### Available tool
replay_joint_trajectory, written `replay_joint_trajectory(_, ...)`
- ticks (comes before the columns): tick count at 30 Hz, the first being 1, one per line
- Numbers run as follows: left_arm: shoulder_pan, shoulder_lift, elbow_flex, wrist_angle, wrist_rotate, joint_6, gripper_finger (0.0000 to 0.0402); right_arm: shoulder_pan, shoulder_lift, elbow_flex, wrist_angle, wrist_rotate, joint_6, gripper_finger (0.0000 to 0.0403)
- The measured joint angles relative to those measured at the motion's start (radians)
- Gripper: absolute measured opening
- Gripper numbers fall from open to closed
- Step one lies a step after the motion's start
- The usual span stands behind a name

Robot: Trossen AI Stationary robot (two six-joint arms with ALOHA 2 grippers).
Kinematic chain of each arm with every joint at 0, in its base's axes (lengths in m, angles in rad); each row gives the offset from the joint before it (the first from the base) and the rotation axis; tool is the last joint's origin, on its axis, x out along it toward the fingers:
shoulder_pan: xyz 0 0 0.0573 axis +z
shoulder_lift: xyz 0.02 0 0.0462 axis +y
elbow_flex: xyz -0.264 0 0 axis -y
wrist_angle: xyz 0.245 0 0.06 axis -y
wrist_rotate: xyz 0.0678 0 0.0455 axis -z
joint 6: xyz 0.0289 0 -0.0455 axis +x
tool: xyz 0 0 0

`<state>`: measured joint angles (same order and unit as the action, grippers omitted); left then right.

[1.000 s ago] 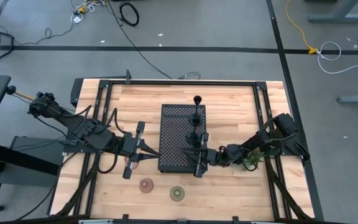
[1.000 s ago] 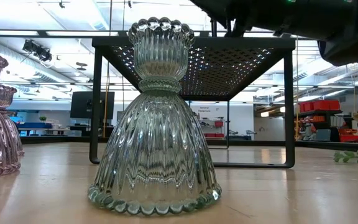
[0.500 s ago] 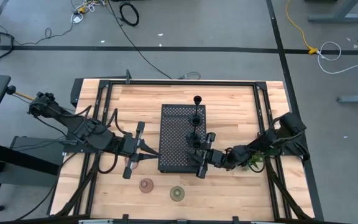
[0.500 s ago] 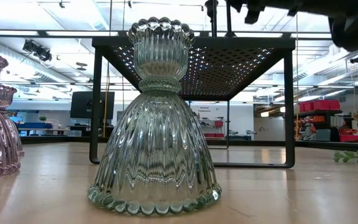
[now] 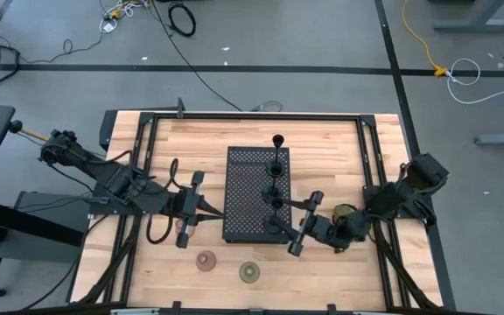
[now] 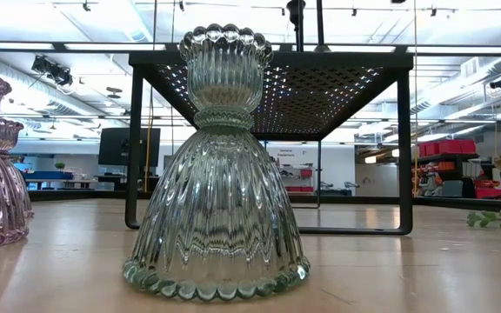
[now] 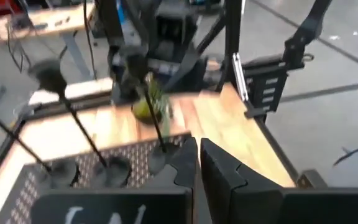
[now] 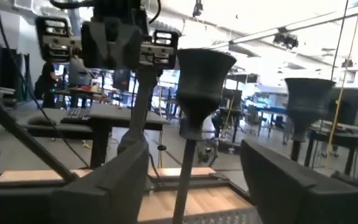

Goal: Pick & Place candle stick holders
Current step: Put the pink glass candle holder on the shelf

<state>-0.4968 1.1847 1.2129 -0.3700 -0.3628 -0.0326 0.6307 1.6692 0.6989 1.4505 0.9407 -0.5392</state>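
Candle stick holders are what I am sorting, and the black perforated tray (image 5: 258, 194) in the middle of the table is the biggest piece in play. Three black stemmed holders (image 5: 276, 171) stand in a row along its right edge. I judge the nearest of them just placed: my right gripper (image 5: 305, 223) sits just beside the tray's right near corner with its jaws spread wide and nothing between them, and in its wrist view that holder's cup (image 8: 202, 81) stands upright on its thin stem between the two fingers (image 8: 114, 186), untouched.

My left gripper (image 5: 198, 206) waits beside the tray's left edge, fingers closed together, holding nothing.

Next come the glass holders. The green glass one (image 6: 217, 165) stands upright in front of the tray, a pink glass one (image 5: 206, 260) just beside it, and another pink one (image 5: 185, 237) lies under my left arm. I judge the next move calls for backing the right arm clear of the stems without clipping them.

A green plant sprig (image 5: 350, 224) lies under the right wrist.

The wooden table top (image 5: 191, 144) sits in a black frame on a grey floor with loose cables; beyond is a bright open workshop.
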Motion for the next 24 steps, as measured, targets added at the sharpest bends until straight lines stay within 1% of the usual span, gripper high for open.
replay_joint_trajectory(3, -0.009, 0.000, 0.000, -0.079, 0.010, -0.070, 0.0023, 0.058, -0.036, 0.000, -0.032, 0.062, -0.009, 0.0285)
replay_joint_trajectory(6, -0.025, 0.000, -0.008, -0.191, 0.055, -0.202, 0.0023, 0.117, -0.071, 0.000, -0.040, 0.129, -0.047, 0.0302)
replay_joint_trajectory(8, -0.041, -0.001, -0.034, -0.242, 0.069, -0.297, 0.0023, 0.156, -0.093, 0.000, -0.040, 0.169, -0.057, 0.0307)
replay_joint_trajectory(12, -0.108, -0.001, -0.123, -0.316, 0.060, -0.489, 0.0023, 0.224, -0.131, 0.000, -0.039, 0.221, -0.082, 0.0309)
replay_joint_trajectory(15, -0.186, 0.000, -0.205, -0.393, 0.021, -0.695, 0.0023, 0.261, -0.153, 0.000, -0.037, 0.246, -0.087, 0.0309)
replay_joint_trajectory(17, -0.244, 0.000, -0.257, -0.409, -0.020, -0.829, 0.0023, 0.279, -0.155, 0.001, -0.038, 0.263, -0.090, 0.0309)
replay_joint_trajectory(20, -0.340, 0.000, -0.312, -0.415, -0.114, -1.002, 0.0023, 0.289, -0.155, 0.001, -0.039, 0.291, -0.105, 0.0309)
replay_joint_trajectory(24, -0.469, 0.006, -0.338, -0.417, -0.234, -1.184, 0.0023, 0.287, -0.155, 0.001, -0.045, 0.317, -0.097, 0.0306)
